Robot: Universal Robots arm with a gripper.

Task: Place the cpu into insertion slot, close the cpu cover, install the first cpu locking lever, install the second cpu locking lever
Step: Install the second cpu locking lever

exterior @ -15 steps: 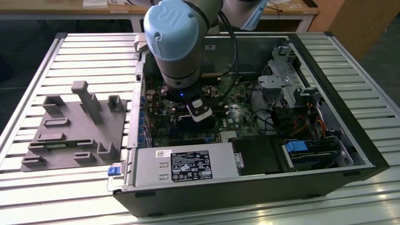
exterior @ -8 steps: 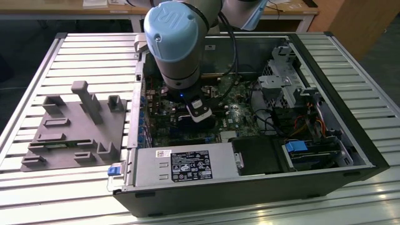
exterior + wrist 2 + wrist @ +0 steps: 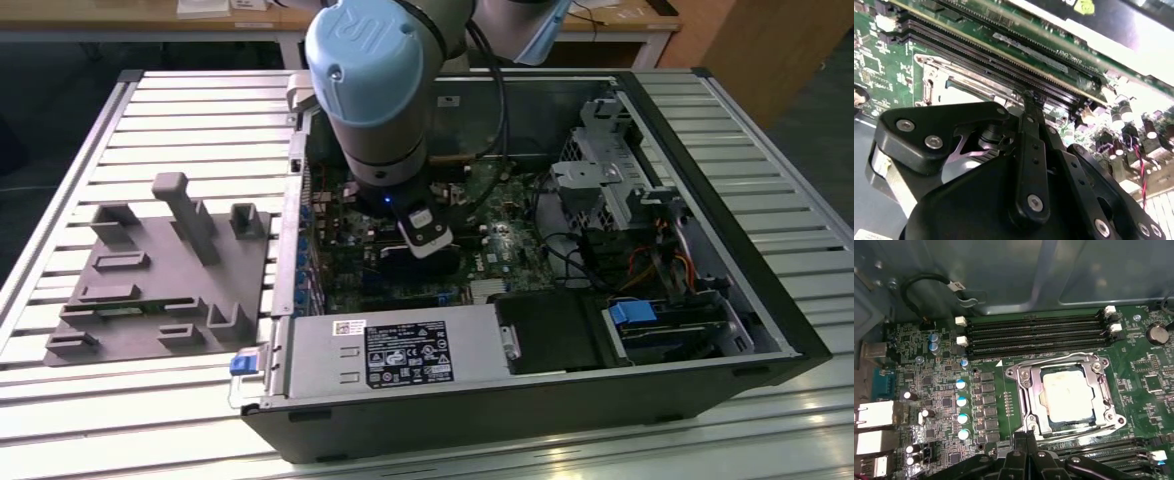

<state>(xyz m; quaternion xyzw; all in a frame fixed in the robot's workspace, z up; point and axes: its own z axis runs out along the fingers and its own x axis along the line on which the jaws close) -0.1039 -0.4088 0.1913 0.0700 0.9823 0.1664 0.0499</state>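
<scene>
The cpu [image 3: 1066, 392] lies flat in the insertion slot [image 3: 1015, 373] on the green board, its pale metal top showing through the window of the cpu cover [image 3: 1032, 390]. The silver cover frame rests down over the chip. My gripper [image 3: 1022, 437] is shut, and its fingertips stand at the socket's corner beside the row of capacitors, with nothing visibly held between them. In the second wrist view the black fingers [image 3: 1030, 107] point at the socket's metal rim [image 3: 934, 80]. From outside, the gripper [image 3: 422, 240] hangs low inside the open computer case.
Long black memory slots [image 3: 1034, 332] run along the socket's far side. Blue-topped capacitors [image 3: 960, 400] and silver ports [image 3: 874, 415] stand beside it. The power supply [image 3: 400, 350] and drive cage [image 3: 614, 180] crowd the case. A grey fixture [image 3: 160, 270] sits on the slatted table.
</scene>
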